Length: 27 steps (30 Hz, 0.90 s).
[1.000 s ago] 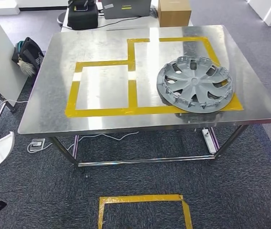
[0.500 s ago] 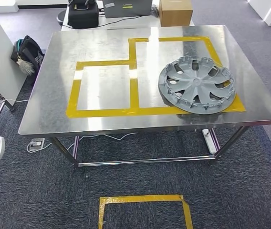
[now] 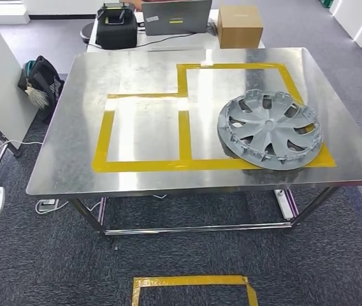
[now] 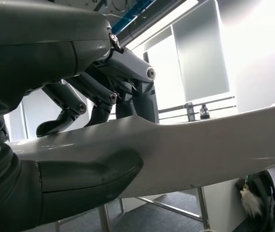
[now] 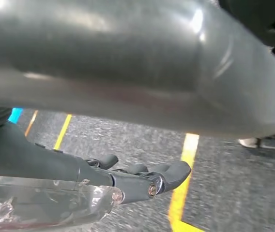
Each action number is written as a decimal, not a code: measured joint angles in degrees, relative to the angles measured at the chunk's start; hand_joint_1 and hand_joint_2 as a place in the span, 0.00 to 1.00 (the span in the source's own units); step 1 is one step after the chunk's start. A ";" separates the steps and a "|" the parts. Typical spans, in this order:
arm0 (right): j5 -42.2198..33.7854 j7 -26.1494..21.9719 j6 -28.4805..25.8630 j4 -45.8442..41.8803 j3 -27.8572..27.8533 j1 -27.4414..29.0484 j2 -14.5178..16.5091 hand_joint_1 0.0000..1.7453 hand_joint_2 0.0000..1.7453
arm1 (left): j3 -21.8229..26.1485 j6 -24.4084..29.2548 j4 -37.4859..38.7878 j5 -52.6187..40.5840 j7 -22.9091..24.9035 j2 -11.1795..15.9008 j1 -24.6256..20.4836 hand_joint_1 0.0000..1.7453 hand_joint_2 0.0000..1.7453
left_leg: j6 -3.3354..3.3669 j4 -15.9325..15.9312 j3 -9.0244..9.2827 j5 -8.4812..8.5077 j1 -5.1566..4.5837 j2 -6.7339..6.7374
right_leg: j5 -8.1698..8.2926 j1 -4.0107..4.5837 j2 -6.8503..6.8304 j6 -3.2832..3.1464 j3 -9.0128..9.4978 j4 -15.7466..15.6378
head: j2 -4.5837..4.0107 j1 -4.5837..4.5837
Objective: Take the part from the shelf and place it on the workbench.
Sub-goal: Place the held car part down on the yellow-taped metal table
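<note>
- Head view: grey wheel cover [image 3: 270,129] lies flat on the steel desk [image 3: 68,150], over the right yellow-taped square [image 3: 258,111]
- Left hand [image 4: 92,96] grips a pale curved panel [image 4: 209,145]
- Right hand [image 5: 143,176]: fingers extended, hold cannot be told

Left hand [image 4: 92,96] — grey, dark-fingered, screw-jointed

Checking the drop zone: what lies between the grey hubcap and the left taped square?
In the head view, a yellow tape strip separates the grey plastic hubcap from it.
</note>
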 joint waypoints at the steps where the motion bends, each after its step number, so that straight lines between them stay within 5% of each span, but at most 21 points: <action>1: -0.02 0.05 -0.01 0.01 -0.01 0.00 0.01 0.00 0.00 | -0.01 0.04 0.00 -0.04 0.09 0.00 0.00 1.00 1.00 | -0.29 0.08 0.76 -0.61 -0.03 -0.03 | 2.55 -0.02 -0.06 -0.29 0.94 -3.17 | 0.00 0.02; 3: -0.07 0.22 -0.03 0.02 -0.02 -0.14 0.03 0.00 0.00 | -0.03 0.32 0.00 -0.18 0.33 0.07 -0.08 1.00 1.00 | -0.87 0.25 1.73 -1.36 -0.08 -0.10 | 5.90 0.13 -0.16 -1.32 2.29 -6.28 | 0.00 -0.10; 6: -0.18 0.54 -0.10 0.01 -0.02 -0.51 0.10 0.00 0.00 | -0.09 0.84 0.00 -0.09 0.84 0.15 -0.43 1.00 1.00 | -1.92 2.32 1.09 -0.49 -0.08 -0.03 | 6.25 0.02 -0.22 -2.49 3.44 -7.07 | 0.00 -0.22; 8: -0.25 0.56 -0.12 0.00 -0.02 -0.62 0.19 0.00 0.00 | -0.16 0.97 0.00 0.53 0.93 0.09 -0.72 1.00 1.00 | -2.83 7.40 -2.34 -0.14 0.08 0.24 | 6.10 -0.34 -0.23 -2.88 4.52 -8.06 | 0.00 -0.34; 10: -0.32 0.57 -0.13 -0.01 -0.02 -0.59 0.24 0.00 0.00 | -0.31 1.01 0.01 1.58 0.93 -0.09 -0.85 1.00 1.00 | -3.55 13.41 -6.87 -2.73 0.58 0.42 | 5.59 -0.49 -0.25 -3.18 5.54 -8.76 | 0.00 -0.43; 12: -0.40 0.57 -0.17 -0.01 -0.02 -0.57 0.26 0.00 0.00 | -0.41 0.87 0.02 3.08 0.94 -0.44 -1.03 1.00 1.00 | -3.97 15.74 -9.87 -4.92 1.12 0.47 | 4.79 -0.69 -0.21 -3.18 6.51 -8.95 | 0.00 -0.43; 13: -0.47 0.57 -0.20 -0.01 -0.02 -0.57 0.28 0.00 0.00 | -0.42 0.68 0.02 3.96 0.94 -0.63 -1.23 1.00 1.00 | -4.16 14.60 -10.17 -4.13 1.35 0.48 | 4.32 -0.84 -0.18 -3.07 7.08 -8.96 | 0.00 -0.42; 15: -0.63 0.57 -0.28 -0.01 -0.01 -0.56 0.35 0.00 0.00 | -0.36 0.16 0.01 5.66 0.88 -0.90 -1.71 1.00 1.00 | -4.65 8.26 -8.48 1.17 1.84 0.59 | 3.27 -1.14 -0.15 -2.53 8.23 -9.01 | 0.00 -0.44; 17: -0.76 0.59 -0.39 0.02 -0.01 -0.56 0.34 0.00 0.00 | -0.31 -0.25 0.01 6.65 0.46 -1.19 -2.26 1.00 1.00 | -4.88 2.27 -6.55 4.55 2.15 0.91 | 2.14 -1.15 -0.08 -1.69 9.04 -8.84 | 0.00 -0.68; 20: -0.88 0.72 -0.51 0.04 -0.01 -0.66 0.31 0.00 0.00 | -0.42 -0.52 0.00 6.91 -0.23 -1.59 -2.88 1.00 1.00 | -4.38 0.79 -6.06 5.08 2.24 1.06 | 1.24 -0.90 -0.14 -0.76 9.57 -9.38 | 0.00 -0.94; 24: -0.88 0.70 -0.40 0.04 0.01 -0.70 0.37 0.00 0.00 | -0.67 0.56 -0.03 6.26 -1.00 -1.85 -3.28 1.00 1.00 | -4.06 0.59 -5.93 5.17 2.37 0.90 | 1.41 -0.78 -0.19 -1.87 10.62 -10.79 | -0.01 -0.67; 27: -0.74 0.54 -0.17 0.04 0.05 -0.63 0.33 0.00 0.00 | -2.63 3.50 -0.66 4.54 -1.06 -1.53 -2.56 1.00 1.00 | -3.36 0.59 -5.66 4.67 2.26 0.89 | 1.35 -0.78 -0.25 -2.03 11.34 -11.76 | -0.01 -0.67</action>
